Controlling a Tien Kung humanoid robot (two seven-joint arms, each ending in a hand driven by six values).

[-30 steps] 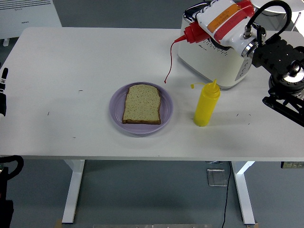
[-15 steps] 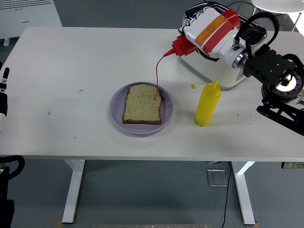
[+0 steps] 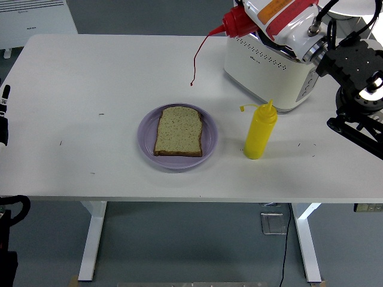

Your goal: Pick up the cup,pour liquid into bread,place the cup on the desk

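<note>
**Currently: red bottle held tilted above the table's far right**

1. Left arm [image 3: 4,116]: only a small black part shows at the left edge of the view, beside the white table [image 3: 90,78]. Its fingers are mostly out of view, so their state cannot be told.
2. Purple plate [image 3: 178,137]: sits near the table's centre. One slice of bread [image 3: 179,131] lies flat on it.
3. Red strand [image 3: 197,57]: a thin line of sauce hangs from the bottle's nozzle, ending in the air beyond the plate's far edge, clear of the bread.
4. Yellow squeeze bottle [image 3: 260,130]: stands upright, right of the plate and just in front of the white toaster [image 3: 269,75].
5. Red bottle [image 3: 269,15]: tilted, nozzle pointing left and down, above the toaster.
6. Right hand [image 3: 293,27]: white fingers are wrapped around the red bottle's body, gripping it.
</note>
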